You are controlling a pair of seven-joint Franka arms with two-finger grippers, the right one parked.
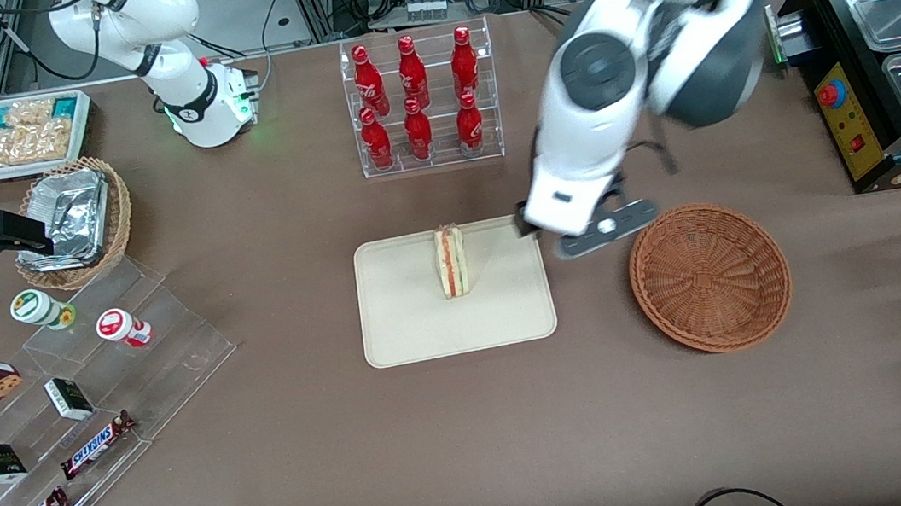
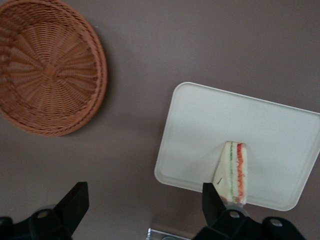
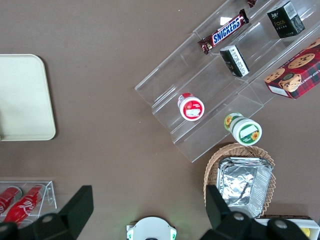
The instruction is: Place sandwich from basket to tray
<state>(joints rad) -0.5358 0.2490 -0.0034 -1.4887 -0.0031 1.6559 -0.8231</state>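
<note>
Cream-beige and smooth, the tray point(image 1: 416, 326) carries the sandwich point(image 1: 452, 261), a pale layered wedge standing on edge. Our gripper point(image 2: 145, 212) hangs above the table between tray and basket point(image 1: 709, 276), fingers spread wide, holding nothing. We judge the sandwich delivered; the ribbed wicker basket sits empty toward the working arm's end.

Bright even light, soft shadows, sharp

Pincer point(image 2: 145, 210) fingertips cut off by frame edge.
</note>
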